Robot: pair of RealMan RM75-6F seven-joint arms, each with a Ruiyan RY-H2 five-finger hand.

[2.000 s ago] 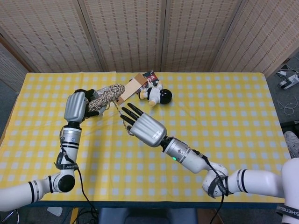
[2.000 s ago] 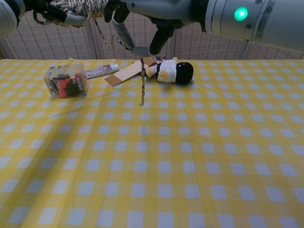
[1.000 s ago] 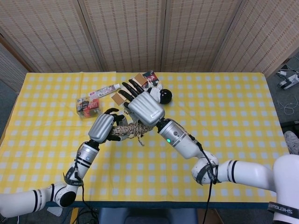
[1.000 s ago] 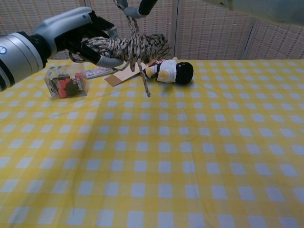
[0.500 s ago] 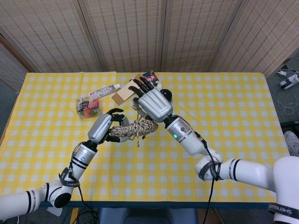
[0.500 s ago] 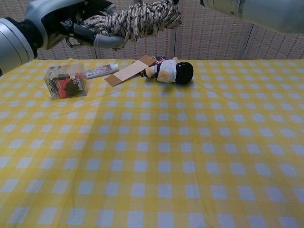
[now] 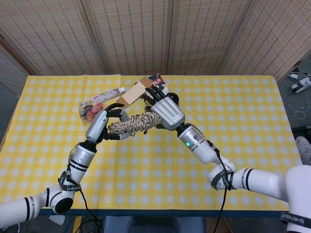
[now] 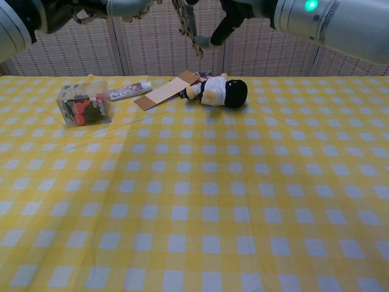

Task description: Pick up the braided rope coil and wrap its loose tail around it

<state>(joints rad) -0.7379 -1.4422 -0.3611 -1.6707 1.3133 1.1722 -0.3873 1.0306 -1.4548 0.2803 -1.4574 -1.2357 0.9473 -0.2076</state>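
we see the coil (image 7: 133, 124) in the air above the desk (image 7: 252, 126), between the two hands, and it lies almost level. our left hand (image 7: 103, 124) holds the left end of the coil, with its dark fingers (image 7: 115, 108) curled around the strands. our right hand (image 7: 166, 111) is at the right end of the coil, and that end lies over the edge of the back of the hand. in the head view we cannot tell if the right fingers really close on the rope, because the back of the hand covers them.

in the chest view both hands are at the top edge and mostly cut off. there the right hand (image 8: 234, 13) has its fingers bent, and a short piece of the tail (image 8: 187, 27) hangs down just beside one finger (image 8: 217, 31). we cannot tell if the finger pinches the tail or only touches it. the left hand (image 8: 91, 7) shows only its lower part there, so this view tells us little about its hold.

on the desk, behind the coil, a plush toy (image 8: 219, 91) lies on its side. a flat cardboard piece (image 8: 163, 93) lies just beside it, to the left, and touches it at one corner. further left lies a small tube (image 8: 129, 91), and near it stands a clear box (image 8: 85, 103) with red things inside. the cloth on the desk has yellow and white squares.
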